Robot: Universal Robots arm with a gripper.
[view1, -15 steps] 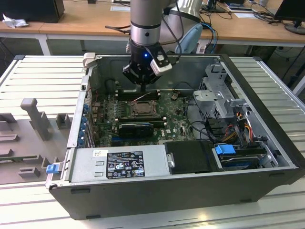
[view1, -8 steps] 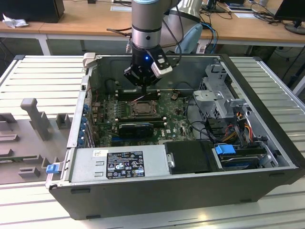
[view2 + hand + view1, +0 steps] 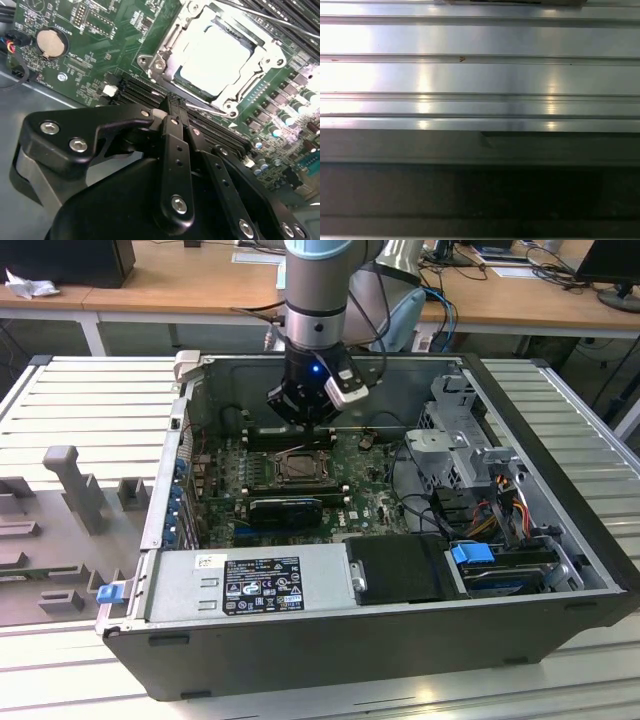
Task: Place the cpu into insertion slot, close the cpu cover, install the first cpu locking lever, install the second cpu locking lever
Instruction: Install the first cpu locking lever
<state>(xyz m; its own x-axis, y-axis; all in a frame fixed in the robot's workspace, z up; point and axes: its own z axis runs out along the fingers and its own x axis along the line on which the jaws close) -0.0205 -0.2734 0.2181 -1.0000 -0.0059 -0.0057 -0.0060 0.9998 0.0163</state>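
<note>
Inside the open computer case [image 3: 560, 570], the gripper [image 3: 172, 102] hung just above the green motherboard [image 3: 90, 45], its fingers [image 3: 176, 135] pressed together, holding nothing. Beside their tips, the cpu [image 3: 215, 57] lay in the insertion slot [image 3: 260, 75], framed by the lowered cpu cover [image 3: 170, 45].

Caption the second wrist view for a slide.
Black gripper poised beside the pale silvery square cpu seated under the metal frame cover on the green motherboard.
</note>
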